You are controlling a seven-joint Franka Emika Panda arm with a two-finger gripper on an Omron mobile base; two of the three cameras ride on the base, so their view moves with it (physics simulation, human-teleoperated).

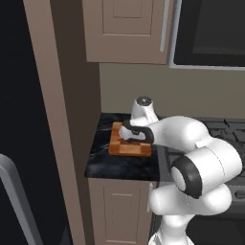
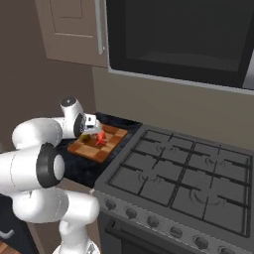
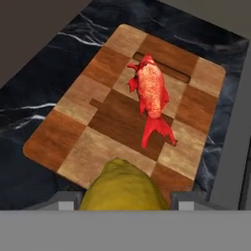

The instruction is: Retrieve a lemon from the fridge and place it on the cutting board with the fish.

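- Your gripper point(image 3: 125, 198) is clamped around the lemon point(image 3: 122, 188), carrying it above the cutting board's point(image 3: 73, 122) near edge.
- Red fish point(image 3: 151, 95) lies toward the far edge, leaving bare wood nearby for release.
- Board sits on the dark countertop point(image 1: 119, 165).

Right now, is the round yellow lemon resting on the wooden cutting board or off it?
Off it: the lemon sits in the claw above the board.

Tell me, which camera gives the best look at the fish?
The hand view: the whole red fish lies in plain sight on the cutting board. The right base view shows it as a small red speck; in the left base view the arm covers that spot.
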